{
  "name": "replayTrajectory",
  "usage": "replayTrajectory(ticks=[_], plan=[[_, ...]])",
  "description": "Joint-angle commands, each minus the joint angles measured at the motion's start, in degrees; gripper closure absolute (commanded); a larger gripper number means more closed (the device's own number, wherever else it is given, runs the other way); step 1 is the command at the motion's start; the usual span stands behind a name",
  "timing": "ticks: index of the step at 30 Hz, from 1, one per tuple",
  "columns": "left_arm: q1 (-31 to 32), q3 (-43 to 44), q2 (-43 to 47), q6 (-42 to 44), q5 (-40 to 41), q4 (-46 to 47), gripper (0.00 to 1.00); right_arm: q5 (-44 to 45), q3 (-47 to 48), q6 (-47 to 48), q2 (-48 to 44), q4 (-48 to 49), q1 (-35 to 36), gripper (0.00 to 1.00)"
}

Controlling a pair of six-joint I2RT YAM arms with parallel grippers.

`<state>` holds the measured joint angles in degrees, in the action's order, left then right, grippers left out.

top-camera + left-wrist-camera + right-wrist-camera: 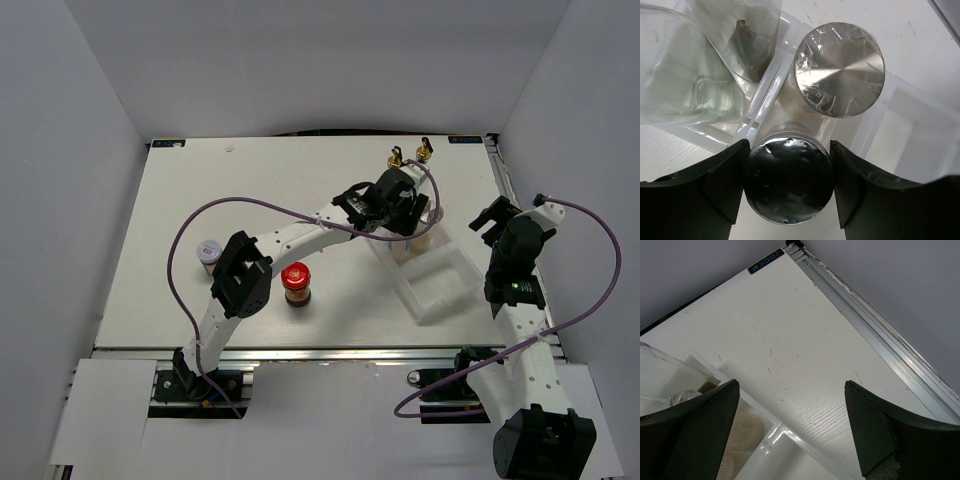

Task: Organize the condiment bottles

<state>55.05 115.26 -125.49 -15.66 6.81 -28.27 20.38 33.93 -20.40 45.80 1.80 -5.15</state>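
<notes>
My left gripper (789, 146) is over the white divided tray (440, 290) at the back right. Its fingers are opening round a silver-lidded shaker (789, 181) that stands in a tray compartment. A second silver lid (840, 70) stands just beyond it in the tray. Two clear glass cruets (395, 157) (424, 152) with gold pourers stand at the tray's far end; their glass shows in the left wrist view (685, 75). The red-lidded brown jar (296, 285) and the white-lidded labelled jar (208, 250) stand on the table to the left. My right gripper (791, 385) is open and empty beside the tray's right side.
The table's right edge rail (890, 350) runs close to my right gripper. A tray corner (780, 432) and a cruet's glass (660, 370) lie under it at the left. White walls enclose the table on three sides.
</notes>
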Motion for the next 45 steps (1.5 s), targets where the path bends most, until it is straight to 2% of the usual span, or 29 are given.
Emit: replayTrajectory(ticks=[1,4,9,12,14,15,21,27,31,32,33,35,36,37,38,39,40,42,43,45], plan=[[0.32,3.21,-0.10,-0.51,0.05,1.73,0.26,-0.96,0.26,1.33,-0.89,2.68,-0.21,0.11],[0.32,3.56,-0.72,-0.51,1.53,0.68,0.21,-1.48,0.61,1.86,-1.41,1.89,-0.21,0.10],[0.32,4.52,-1.42,-0.77,2.42,0.06,0.18,-3.33,0.61,2.21,-1.94,2.07,-0.21,0.11],[0.32,5.15,-1.16,-0.60,3.39,-1.26,0.10,-5.43,0.61,3.17,-2.47,2.67,-0.21,0.11],[0.32,5.23,0.24,-0.08,3.47,-1.09,0.07,-10.17,1.57,5.72,-2.82,3.64,-0.21,0.11],[0.32,5.32,0.86,0.02,3.74,-1.17,0.02,-11.49,2.53,6.25,-2.65,3.30,-0.21,0.11],[0.32,4.10,8.57,0.28,5.76,-2.58,0.02,-23.00,11.06,10.82,-1.86,-1.62,-0.21,0.11],[0.32,-7.14,19.92,0.28,9.88,-0.74,0.02,-42.07,13.09,15.48,-1.94,-1.72,-0.13,0.11],[0.06,-13.47,27.83,-0.59,19.08,-1.26,0.02,-57.77,14.40,17.59,-2.21,-1.72,1.18,0.11],[-0.11,-15.23,31.33,-1.12,21.56,-1.78,0.02,-59.21,14.75,18.11,-2.12,-1.72,2.41,0.11],[-0.64,-20.20,33.45,-1.91,24.02,-1.70,0.02,-59.93,15.19,18.90,-2.03,-1.72,4.34,0.11],[-5.02,-26.72,40.37,-5.94,26.41,0.05,0.02,-56.61,15.98,22.75,-1.42,-5.57,14.69,0.11],[-10.87,-33.37,42.59,-8.31,25.46,0.41,0.02,-51.29,16.42,24.43,-0.02,-6.45,19.51,0.11],[-14.14,-36.83,44.87,-12.34,23.62,1.72,0.02,-48.80,16.69,27.40,1.21,-7.16,28.52,0.11],[-16.70,-40.34,47.24,-13.77,22.56,2.77,0.02,-46.86,17.04,28.83,2.61,-8.64,32.53,0.11],[-18.47,-46.56,51.79,-15.17,24.72,3.31,0.02,-45.27,17.57,30.41,6.28,-9.53,36.40,0.11],[-19.96,-49.06,54.01,-17.28,27.27,3.22,0.02,-40.82,19.05,31.55,8.75,-10.67,42.96,0.11],[-20.33,-53.02,59.89,-20.71,34.30,1.65,0.02,-30.73,20.73,33.40,15.85,-12.87,48.71,0.10],[-20.33,-56.43,61.67,-23.77,35.98,-0.27,0.02,-28.75,22.04,33.67,18.25,-13.14,52.83,0.10],[-20.85,-58.48,65.18,-27.21,41.14,-4.05,0.02,-29.86,23.10,35.34,23.95,-13.40,55.23,0.11]])
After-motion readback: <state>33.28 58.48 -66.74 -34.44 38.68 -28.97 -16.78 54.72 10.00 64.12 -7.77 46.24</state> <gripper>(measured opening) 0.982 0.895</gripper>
